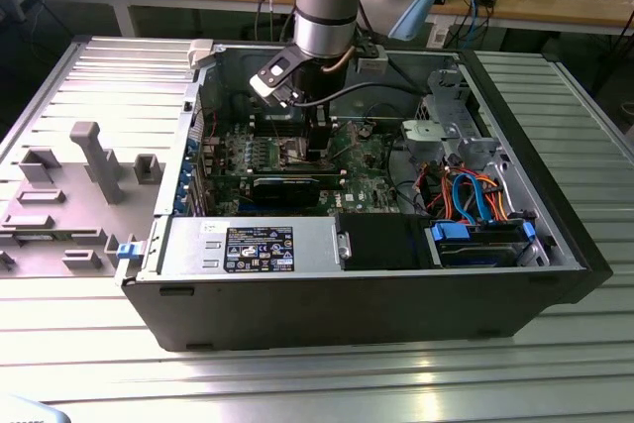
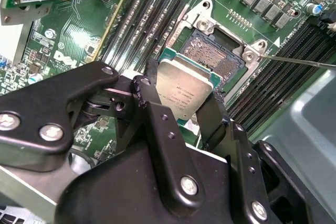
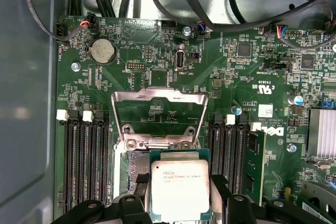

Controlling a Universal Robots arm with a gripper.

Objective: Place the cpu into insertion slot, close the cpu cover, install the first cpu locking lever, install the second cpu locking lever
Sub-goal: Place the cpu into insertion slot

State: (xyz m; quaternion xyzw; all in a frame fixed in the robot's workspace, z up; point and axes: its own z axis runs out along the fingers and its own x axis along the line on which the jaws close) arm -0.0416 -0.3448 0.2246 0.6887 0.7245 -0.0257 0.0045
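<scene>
Grey panel (image 1: 69, 175): on the exterior view's left, lying flat outside the computer case (image 1: 347, 314).
Gripper (image 2: 181, 100): reaches down into the middle of the case. Its 2 black fingers (image 2: 144, 93) are closed to the chip's width and pinch the cpu by 2 opposite edges.
Cpu (image 3: 180, 187): held silvery face up over the near part of the insertion slot and not seated. Whether it touches the rim I cannot tell.
Insertion slot (image 2: 212, 56): bare, with its dark pin field partly exposed beside the chip.
Cpu cover (image 3: 160, 111): swung up and open just beyond the slot, between banks of memory slots (image 3: 86, 166).
Handling: probably light, thin and stiff, with a smooth, slippery lid. Contacts and socket pins are likely fragile, so grip the edges only and keep it level.
Drive cables (image 1: 466, 195): on the exterior view's right, well apart.
</scene>
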